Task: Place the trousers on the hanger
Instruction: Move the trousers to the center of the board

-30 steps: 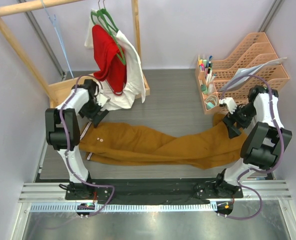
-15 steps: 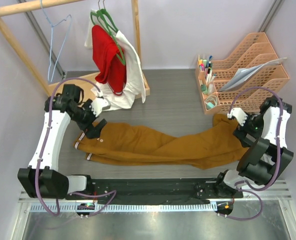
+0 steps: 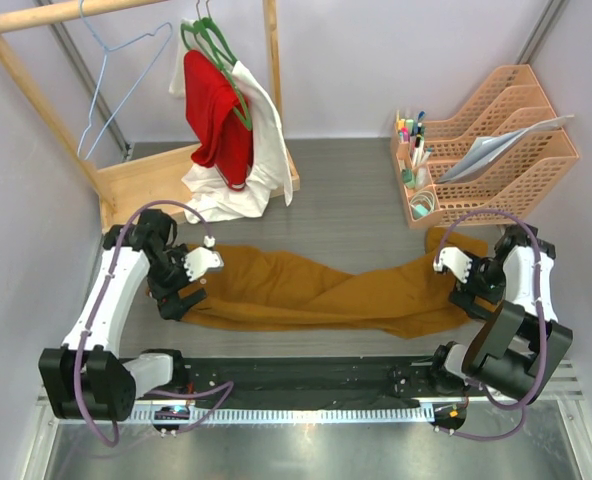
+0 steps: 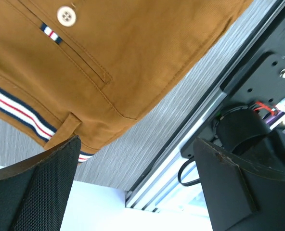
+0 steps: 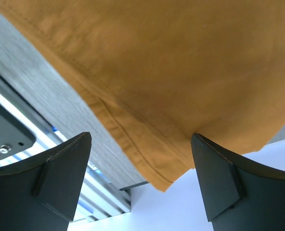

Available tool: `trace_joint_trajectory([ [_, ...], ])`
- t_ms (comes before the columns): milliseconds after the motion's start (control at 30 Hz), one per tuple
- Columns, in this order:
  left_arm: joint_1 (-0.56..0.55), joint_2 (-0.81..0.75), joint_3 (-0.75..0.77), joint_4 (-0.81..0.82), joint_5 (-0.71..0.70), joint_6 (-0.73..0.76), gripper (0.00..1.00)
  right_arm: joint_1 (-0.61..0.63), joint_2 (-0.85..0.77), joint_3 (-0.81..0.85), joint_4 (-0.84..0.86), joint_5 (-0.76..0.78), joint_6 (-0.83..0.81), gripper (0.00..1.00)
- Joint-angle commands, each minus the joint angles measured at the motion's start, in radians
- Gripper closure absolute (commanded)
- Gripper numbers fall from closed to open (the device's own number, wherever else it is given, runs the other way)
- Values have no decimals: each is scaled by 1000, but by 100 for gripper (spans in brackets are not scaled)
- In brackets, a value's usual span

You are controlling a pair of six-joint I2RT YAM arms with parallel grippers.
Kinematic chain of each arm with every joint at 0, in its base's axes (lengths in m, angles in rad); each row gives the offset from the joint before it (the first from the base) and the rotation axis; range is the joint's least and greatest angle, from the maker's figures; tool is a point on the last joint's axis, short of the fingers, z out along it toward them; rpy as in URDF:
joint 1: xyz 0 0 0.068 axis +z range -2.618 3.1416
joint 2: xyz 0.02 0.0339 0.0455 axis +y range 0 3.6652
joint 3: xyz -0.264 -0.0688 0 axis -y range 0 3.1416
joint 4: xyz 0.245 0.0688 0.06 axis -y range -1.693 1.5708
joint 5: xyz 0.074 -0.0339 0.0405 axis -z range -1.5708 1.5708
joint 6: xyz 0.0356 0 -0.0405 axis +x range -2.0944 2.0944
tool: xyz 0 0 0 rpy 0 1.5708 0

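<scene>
The mustard-brown trousers (image 3: 316, 285) lie flat across the table, waistband to the left and leg ends to the right. My left gripper (image 3: 181, 290) hovers open over the waistband end. In its wrist view the striped waistband and a button of the trousers (image 4: 109, 62) show above the left gripper (image 4: 137, 192), with nothing between the fingers. My right gripper (image 3: 466, 290) is open over the leg hem. There a corner of the trousers (image 5: 157, 154) sits between the spread fingers of the right gripper (image 5: 140, 183), not pinched. The light-blue hanger (image 3: 126, 90) hangs on the wooden rail at the back left.
A red garment (image 3: 221, 110) and a white garment (image 3: 261, 160) hang on green hangers (image 3: 214, 40) on the wooden rack (image 3: 141, 180). Orange file trays (image 3: 516, 130) and a pen holder (image 3: 416, 170) stand at the back right. An aluminium rail (image 3: 316, 385) runs along the near edge.
The left arm swung from the rack base back towards the near edge, onto the waistband. The right gripper pulled back towards the near edge. The blue hanger turned on the rail.
</scene>
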Motion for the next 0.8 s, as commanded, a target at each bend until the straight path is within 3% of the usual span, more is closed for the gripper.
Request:
trace_joint_trajectory([
  [0,0,44,-11,45,-44,58,0,17,14,22,55,-27,13,10],
  [67,0,74,-16,56,-47,66,2,26,26,32,55,-28,22,10],
  [133,0,93,-25,79,-63,57,16,31,33,48,56,-36,40,10],
  [167,0,107,-24,90,-69,54,26,39,36,59,58,-37,46,10],
  [200,0,113,-10,93,-90,40,49,40,37,62,58,-39,51,11],
  [267,4,122,16,65,-106,29,75,42,37,81,59,-40,77,11],
  [300,9,124,53,48,-106,26,94,42,34,90,56,-41,88,12],
  [367,29,111,106,0,-106,20,100,39,30,114,50,-37,106,13],
  [433,33,76,139,-19,-113,20,100,37,13,130,41,-40,114,13],
  [600,171,47,225,-106,-95,80,100,23,2,200,17,-73,122,12],
  [633,181,47,228,-142,-60,106,96,23,17,208,9,-73,117,12],
  [667,181,41,222,-195,-28,155,69,25,23,220,0,-73,117,12],
  [733,181,-3,197,-212,88,202,38,23,46,226,-5,-70,120,12],
  [767,179,-22,168,-208,121,251,1,23,54,231,-8,-67,122,12],
])
